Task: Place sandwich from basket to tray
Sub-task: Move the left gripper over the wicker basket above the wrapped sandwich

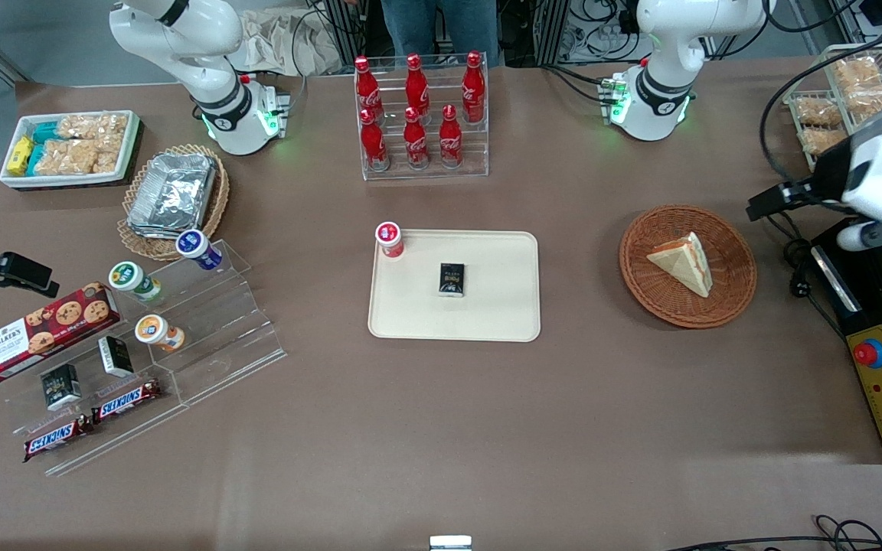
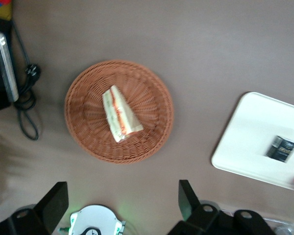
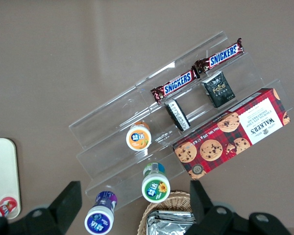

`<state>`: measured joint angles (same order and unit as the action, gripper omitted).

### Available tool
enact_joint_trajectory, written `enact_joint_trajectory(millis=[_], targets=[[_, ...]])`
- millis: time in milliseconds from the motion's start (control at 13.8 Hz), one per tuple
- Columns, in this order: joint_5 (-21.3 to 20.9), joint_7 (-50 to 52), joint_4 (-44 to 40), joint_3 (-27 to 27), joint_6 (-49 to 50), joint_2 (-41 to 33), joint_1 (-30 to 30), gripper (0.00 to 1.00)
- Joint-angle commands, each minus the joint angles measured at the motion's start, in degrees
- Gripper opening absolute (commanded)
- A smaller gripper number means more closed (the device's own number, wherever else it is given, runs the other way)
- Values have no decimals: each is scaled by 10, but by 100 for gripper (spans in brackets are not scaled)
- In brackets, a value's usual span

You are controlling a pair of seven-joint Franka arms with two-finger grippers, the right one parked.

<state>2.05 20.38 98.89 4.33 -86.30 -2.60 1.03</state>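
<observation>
Wicker basket [image 1: 687,265] cradles sandwich [image 1: 684,262], tray [image 1: 454,285] at its 9 o'clock awaiting it; gripper [image 2: 122,205] hovers above, wide open, empty, ready to descend.

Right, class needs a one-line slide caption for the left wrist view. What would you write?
Open gripper hovers above the basket holding the sandwich, with the tray waiting beside it.

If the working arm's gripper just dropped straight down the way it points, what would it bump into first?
The open gripper hangs high above the table. Going straight down, it would probably meet the sandwich in the basket; depth is unclear.
</observation>
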Motion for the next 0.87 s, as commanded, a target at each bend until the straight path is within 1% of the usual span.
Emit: enact_joint_trajectory(millis=[0,145,364,436,582,800], targets=[[-23,66,125,15,-66,-73,-1,100],[-28,126,202,16,-118,-113,-1,100],[-48,181,294,35,-173,-151,0,100],[-49,211,315,44,-184,-152,0,100],[-55,228,339,59,-206,-152,1,100],[-59,239,395,60,-265,-163,5,100]])
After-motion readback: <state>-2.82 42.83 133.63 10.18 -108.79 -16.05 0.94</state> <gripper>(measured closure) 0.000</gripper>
